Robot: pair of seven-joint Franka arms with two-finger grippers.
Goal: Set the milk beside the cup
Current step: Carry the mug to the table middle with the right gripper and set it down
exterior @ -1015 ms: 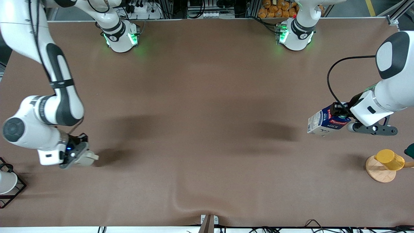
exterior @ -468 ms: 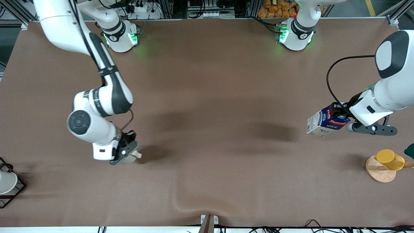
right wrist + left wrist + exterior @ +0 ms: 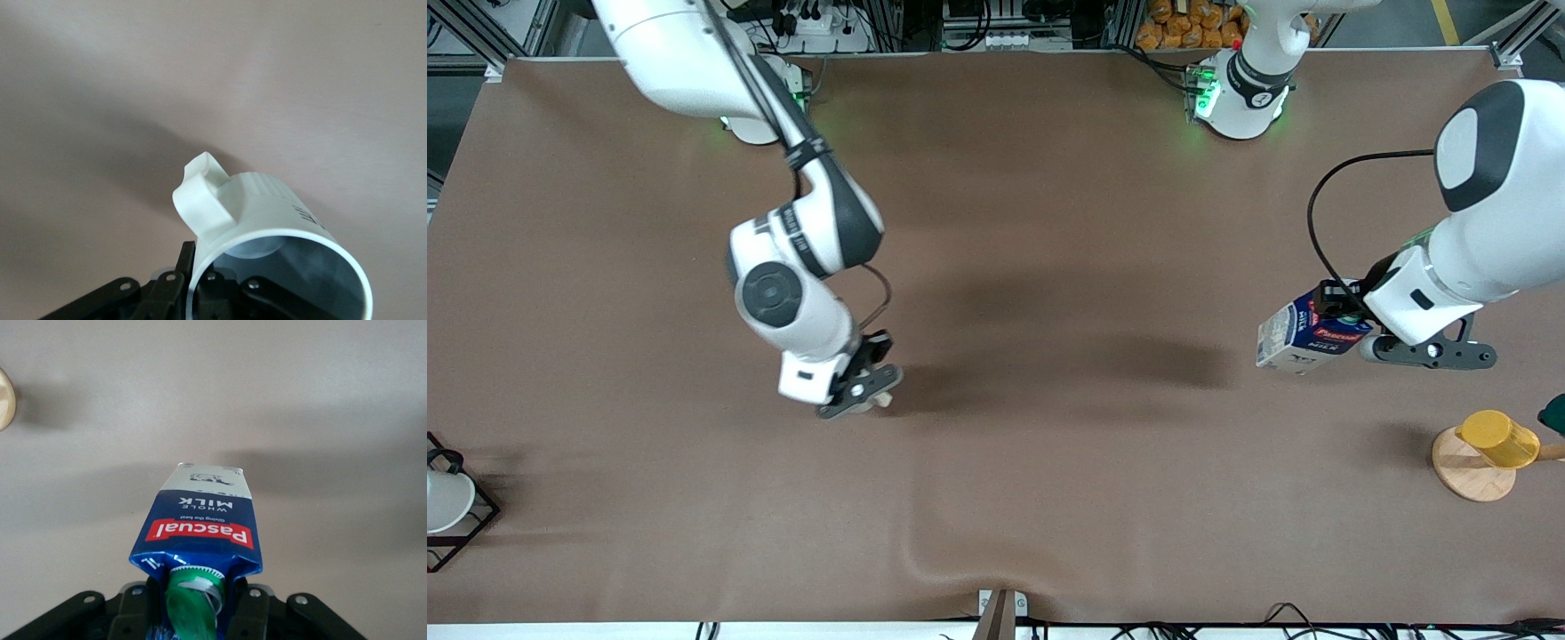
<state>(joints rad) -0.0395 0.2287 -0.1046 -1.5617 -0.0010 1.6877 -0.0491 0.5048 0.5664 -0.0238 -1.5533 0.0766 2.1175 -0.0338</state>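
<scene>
Brown table (image 3: 1049, 222) lies bare between my two grippers, with wide room under both. My right arm reaches down mid-table; the right gripper (image 3: 860, 397) is clamped on the cup (image 3: 267, 227), its rim pinched, handle sticking out sideways. My left arm bends in from its end; the left gripper (image 3: 1352, 322) grips the milk (image 3: 1303, 336) at its cap end, carton tilted over the table, near the yellow cup (image 3: 1498, 438).

You've got a plain brown surface (image 3: 1049, 222), no pattern. Milk (image 3: 200, 520): dark blue top w/ red label band & white lettering, white lower part w/ a small grey print, green cap. Cup (image 3: 267, 227): cream-white outside, faintly ribbed near the base, grey inside. Both arms are white w/ black joints; left pincer (image 3: 1325, 307) & right pincer (image 3: 863, 391) are black. Yellow cup (image 3: 1498, 437) sits on a light wood disc (image 3: 1467, 476). Black wire rack (image 3: 467, 524) holds a white cup (image 3: 445, 500).
</scene>
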